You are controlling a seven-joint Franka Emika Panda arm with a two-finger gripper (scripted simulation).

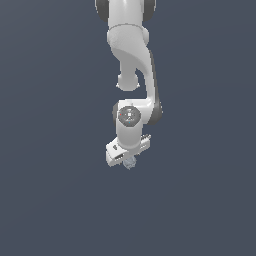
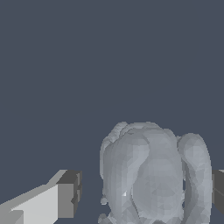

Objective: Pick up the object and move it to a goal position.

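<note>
The object point(image 2: 153, 175) is a pale grey-blue lumpy, roundish thing with small bumps. In the wrist view it fills the space between my fingers. My white gripper point(image 2: 146, 192) is open around it. One dark pad point(image 2: 72, 192) stands a small gap away from the object; the other pad point(image 2: 218, 190) is right at its side. In the exterior view the object point(image 1: 131, 163) shows as a tiny lump just under the hand, and the gripper point(image 1: 128, 160) points down over it. I cannot tell whether the object rests on the surface.
The white arm point(image 1: 132, 60) comes down from the top of the exterior view. A plain dark grey-blue surface point(image 1: 50, 200) lies all around, with no other object in view.
</note>
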